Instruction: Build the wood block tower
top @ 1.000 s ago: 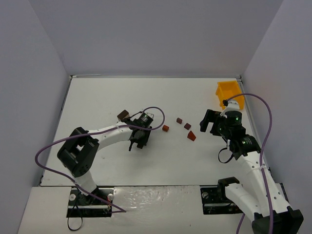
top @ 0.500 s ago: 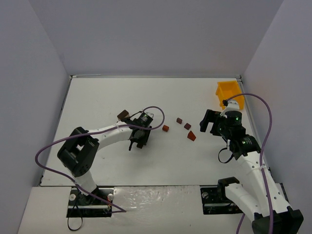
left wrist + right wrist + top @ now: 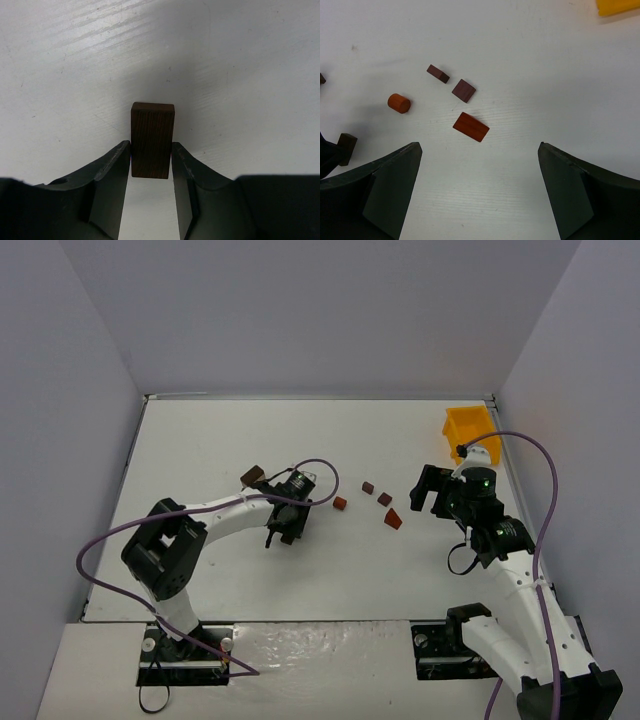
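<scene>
Top external: left gripper low over white table; its load too small to make out. Four loose wood blocks scattered between arms. Yellow plastic bin in far right corner.

Left wrist: fingers pressed on both sides of dark brown block, rectangular, fine grain showing; contact with table unclear.

Right wrist: right gripper spread wide, empty. Below it lay reddish cylinder, two dark squarish pieces, red-brown wedge. Bin cut off at edge.

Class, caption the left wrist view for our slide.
Left gripper shut on a dark brown rectangular wooden block over the white table.
</scene>
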{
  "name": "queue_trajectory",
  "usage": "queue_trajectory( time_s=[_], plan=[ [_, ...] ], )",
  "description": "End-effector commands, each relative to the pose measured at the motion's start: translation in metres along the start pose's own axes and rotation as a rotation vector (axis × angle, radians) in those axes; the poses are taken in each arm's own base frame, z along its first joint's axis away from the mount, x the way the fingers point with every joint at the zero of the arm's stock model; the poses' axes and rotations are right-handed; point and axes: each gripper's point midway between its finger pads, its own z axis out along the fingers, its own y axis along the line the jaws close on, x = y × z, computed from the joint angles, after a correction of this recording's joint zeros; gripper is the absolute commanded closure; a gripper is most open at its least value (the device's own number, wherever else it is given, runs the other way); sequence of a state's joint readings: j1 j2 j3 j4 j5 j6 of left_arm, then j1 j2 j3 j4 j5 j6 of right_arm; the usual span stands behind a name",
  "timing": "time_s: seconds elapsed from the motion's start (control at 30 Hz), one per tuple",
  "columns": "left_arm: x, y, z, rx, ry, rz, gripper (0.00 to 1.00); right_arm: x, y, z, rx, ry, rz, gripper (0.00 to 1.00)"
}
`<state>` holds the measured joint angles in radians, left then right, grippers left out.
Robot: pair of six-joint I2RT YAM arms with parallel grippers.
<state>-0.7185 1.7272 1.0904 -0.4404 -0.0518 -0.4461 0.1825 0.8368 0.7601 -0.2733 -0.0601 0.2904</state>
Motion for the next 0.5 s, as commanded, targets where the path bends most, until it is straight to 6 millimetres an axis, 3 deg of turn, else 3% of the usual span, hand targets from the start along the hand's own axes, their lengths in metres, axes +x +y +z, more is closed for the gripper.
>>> queue_trajectory(
  time_s=[0.0,0.17,0.3,0.4,0.47],
  plan=[
    [-0.023,-0.003,-0.011,0.015,-0.055,-0.001,0.65,-0.015,0.003,0.000,-0.013,-0.049,-0.003,0.00],
    [-0.026,-0.004,-0.013,0.019,-0.062,0.005,0.67,-0.015,0.003,0.000,-0.010,-0.050,-0.001,0.00],
    [-0.026,-0.003,-0.017,0.014,-0.061,0.012,0.89,-0.015,0.003,0.000,-0.012,-0.050,-0.001,0.00],
    [-0.033,-0.001,-0.031,0.014,-0.090,0.028,0.99,-0.016,0.004,0.000,-0.011,-0.054,-0.002,0.00],
    [-0.041,0.000,-0.044,0.025,-0.114,0.061,1.00,-0.017,0.004,-0.001,-0.012,-0.054,-0.003,0.00]
  ],
)
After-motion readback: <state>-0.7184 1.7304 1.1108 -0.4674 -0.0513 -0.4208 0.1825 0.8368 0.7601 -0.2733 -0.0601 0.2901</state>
